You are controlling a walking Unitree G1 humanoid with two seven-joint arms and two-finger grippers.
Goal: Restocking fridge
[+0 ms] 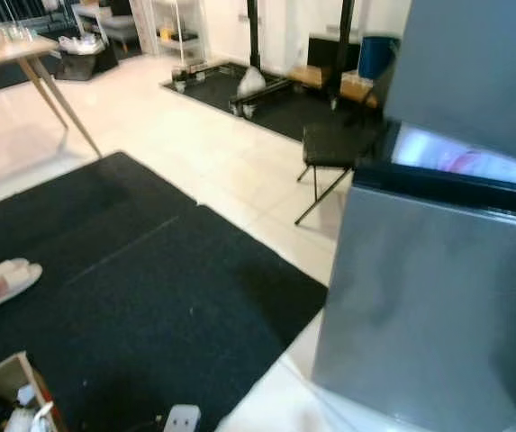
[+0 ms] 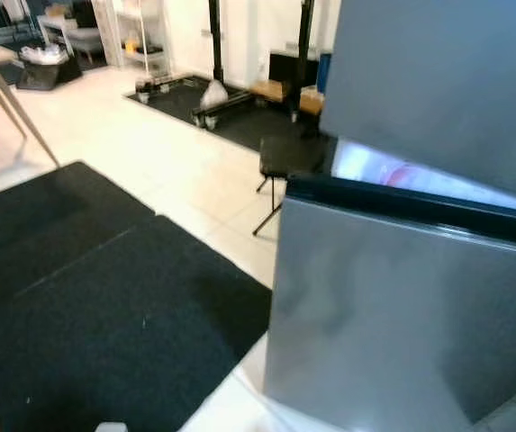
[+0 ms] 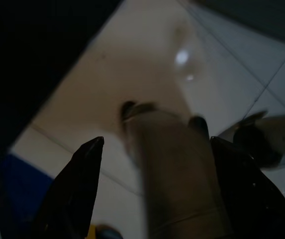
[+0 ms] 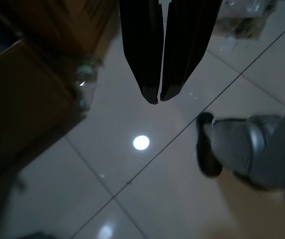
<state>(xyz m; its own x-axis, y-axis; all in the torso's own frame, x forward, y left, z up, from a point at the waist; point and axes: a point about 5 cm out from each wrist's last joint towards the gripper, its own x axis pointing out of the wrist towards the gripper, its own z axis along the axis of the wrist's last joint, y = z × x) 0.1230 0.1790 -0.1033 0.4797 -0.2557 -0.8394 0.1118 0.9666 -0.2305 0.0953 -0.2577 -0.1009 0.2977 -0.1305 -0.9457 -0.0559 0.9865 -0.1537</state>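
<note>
Grey fridge (image 1: pixel 429 297) beside black mat (image 1: pixel 149 297) (both claws idle, floorward).

Floor (image 1: pixel 194 153): pale glossy tile, grout lines visible, ceiling lights reflected beneath the right gripper (image 4: pixel 159 97).
Black mat (image 1: pixel 140 297): large, flat on the tile, seam across its middle.
White slipper (image 1: pixel 10 277): on the mat's left edge.
Cardboard box (image 1: pixel 5 396): open, on the mat at the near left corner.
Grey fridge (image 1: pixel 438 297): stands on the tile at right, past the mat's edge.
Black folding stool (image 1: pixel 330 157): on the tile behind the fridge.
Second black mat (image 1: pixel 267 99): farther back, bearing stands.
Brown cartons (image 4: pixel 28 94): on the tile beside the right gripper.
</note>
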